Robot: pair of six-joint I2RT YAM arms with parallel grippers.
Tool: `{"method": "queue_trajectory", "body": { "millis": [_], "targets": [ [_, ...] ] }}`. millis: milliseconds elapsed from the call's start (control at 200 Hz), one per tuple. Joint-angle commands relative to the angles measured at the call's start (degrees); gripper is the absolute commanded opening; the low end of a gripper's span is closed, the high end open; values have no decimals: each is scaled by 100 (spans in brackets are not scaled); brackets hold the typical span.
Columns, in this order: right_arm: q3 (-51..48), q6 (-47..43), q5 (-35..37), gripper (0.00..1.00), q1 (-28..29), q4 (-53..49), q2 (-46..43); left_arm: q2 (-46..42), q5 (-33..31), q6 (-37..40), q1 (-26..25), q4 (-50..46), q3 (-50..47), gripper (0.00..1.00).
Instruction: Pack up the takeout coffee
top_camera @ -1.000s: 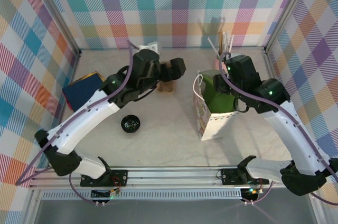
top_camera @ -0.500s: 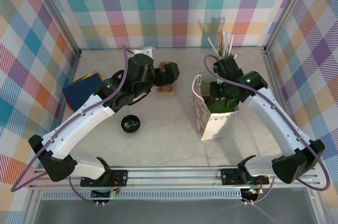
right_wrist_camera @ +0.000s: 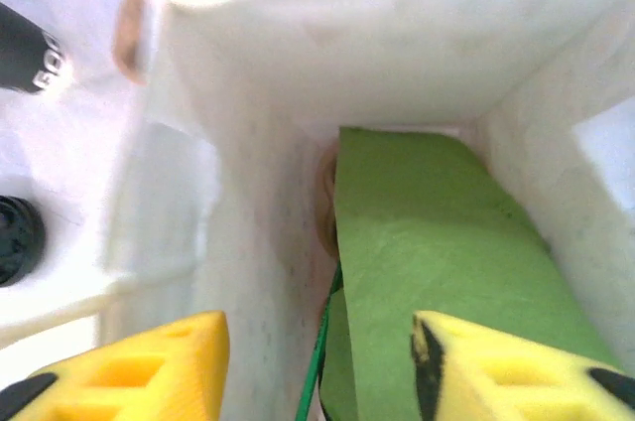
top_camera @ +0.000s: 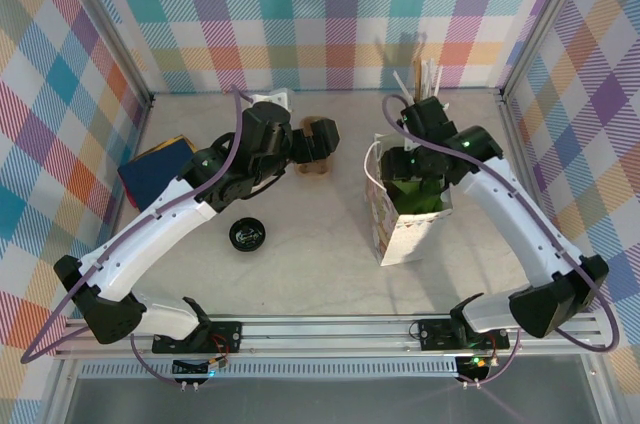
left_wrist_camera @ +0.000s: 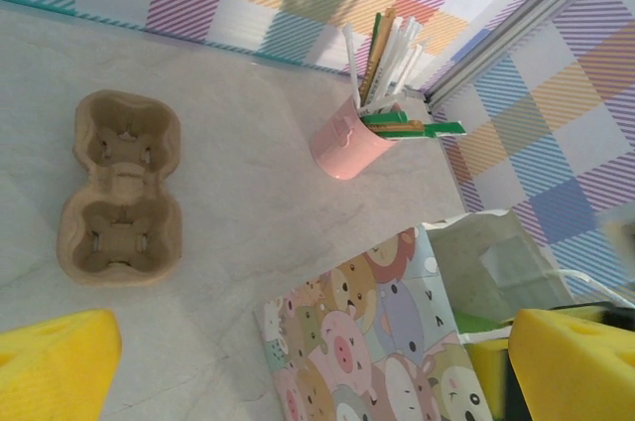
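Observation:
A white paper bag [top_camera: 400, 229] with cartoon animals on its side [left_wrist_camera: 377, 332] stands open at mid-right. A green sheet [right_wrist_camera: 437, 242] lies inside it against the white wall [right_wrist_camera: 397, 64]. My right gripper [top_camera: 412, 156] hangs open over the bag's mouth [right_wrist_camera: 317, 371], holding nothing. My left gripper [top_camera: 320, 137] is open wide [left_wrist_camera: 313, 366] above the brown two-cup carrier [left_wrist_camera: 119, 188], also holding nothing. A small round black-topped thing [top_camera: 247, 234] sits on the table left of the bag [right_wrist_camera: 12, 239]. I cannot tell whether it is the takeout coffee or a loose lid.
A pink cup [left_wrist_camera: 342, 143] holding straws [top_camera: 428, 79] and stirrers stands behind the bag near the back wall. A blue and yellow flat thing [top_camera: 155, 169] lies at the left wall. A white object [top_camera: 278, 97] is partly hidden behind the left arm.
My right gripper has moved down and left, now over the bag's mouth. The left arm shifted slightly left.

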Motion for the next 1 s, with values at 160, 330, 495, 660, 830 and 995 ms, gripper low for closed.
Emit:
{"method": "queue_trajectory", "body": {
  "millis": [160, 330, 495, 660, 830, 995],
  "targets": [
    [582, -226, 1002, 85, -253, 73, -733, -258, -539, 355, 610, -693, 176, 100],
    [311, -217, 1132, 99, -1124, 789, -1044, -532, -1214, 686, 1270, -865, -186, 100],
    [-79, 217, 650, 99, -2369, 1353, -1076, -718, -1496, 869, 2177, -650, -889, 100],
    [-875, 376, 623, 99, -2976, 1850, -927, -621, -2136, 1285, 2888, 346, -2023, 100],
    [-2628, -66, 1224, 99, -2995, 3544, -982, 72, -2737, 1317, 3656, 891, -2626, 100],
    [-3817, -469, 1281, 99, -2994, 4953, -333, 761, -2587, 1601, 4018, 1662, -3185, 100]
  ]
}}
